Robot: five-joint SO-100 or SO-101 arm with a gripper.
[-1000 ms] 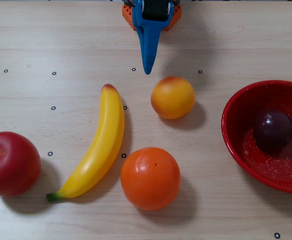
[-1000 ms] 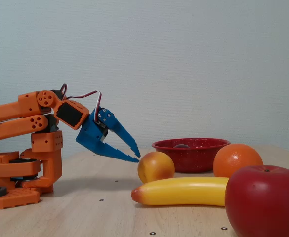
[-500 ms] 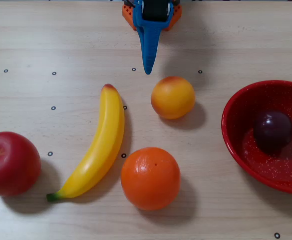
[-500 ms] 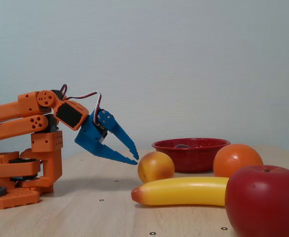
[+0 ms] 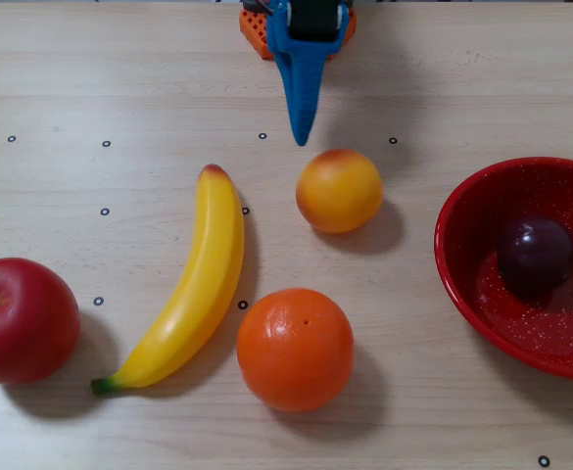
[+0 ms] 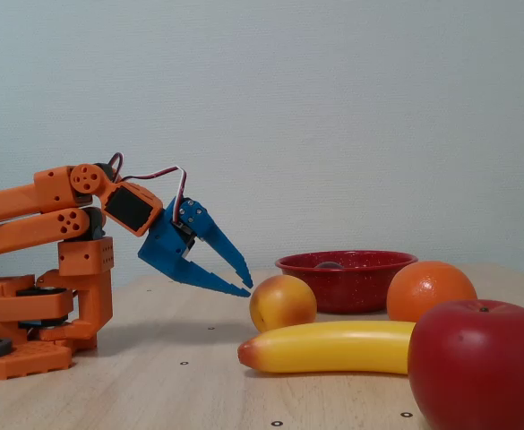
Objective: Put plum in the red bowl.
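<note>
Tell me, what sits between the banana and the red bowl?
In the overhead view, the peach and orange lie between the banana and the red bowl.

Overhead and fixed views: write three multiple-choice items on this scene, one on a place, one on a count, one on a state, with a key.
1. Where is the plum?
A. inside the red bowl
B. beside the banana
C. in the gripper

2. How many fruits lie outside the bowl?
A. two
B. four
C. six

3. The gripper is:
A. shut on the peach
B. open and empty
C. shut on the orange

Key: 1 A, it rests on the speckled floor; 2 B, apple, banana, peach, orange; 3 B, the fixed view shows parted fingertips holding nothing.
</note>
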